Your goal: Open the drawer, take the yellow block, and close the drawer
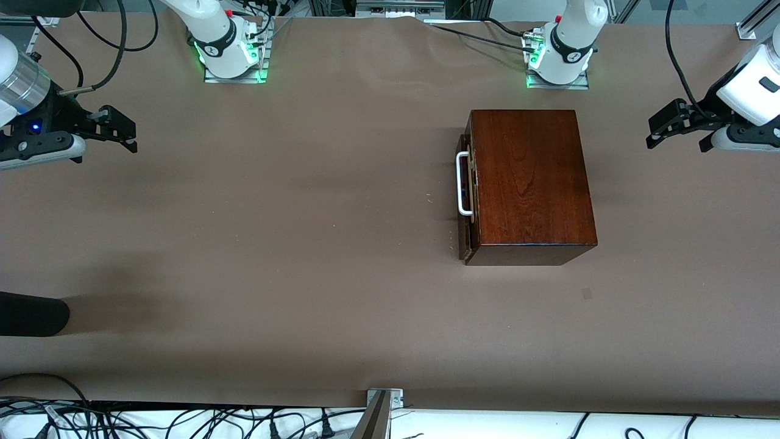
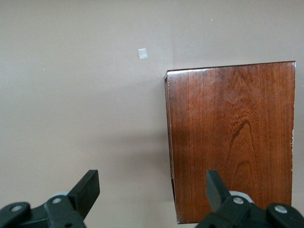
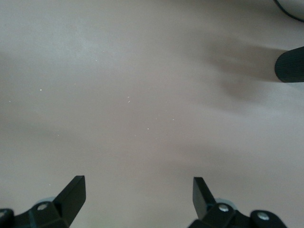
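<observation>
surface: brown covering, carrying one wooden box.
wooden box: glossy reddish-brown, resting flat toward the left arm's end of the surface.
drawer: pushed in – only its dark front shows, facing the right arm's end of the surface.
handle: white loop on the drawer front, untouched.
yellow block: not visible in any view.
left pincer: up over the surface edge at the left arm's end, fingers apart, holding nothing; arm waits.
right pincer: up over the right arm's end, well apart from the box – fingers apart, holding nothing.
small pale mark: on the surface, nearer the front camera than the box.
</observation>
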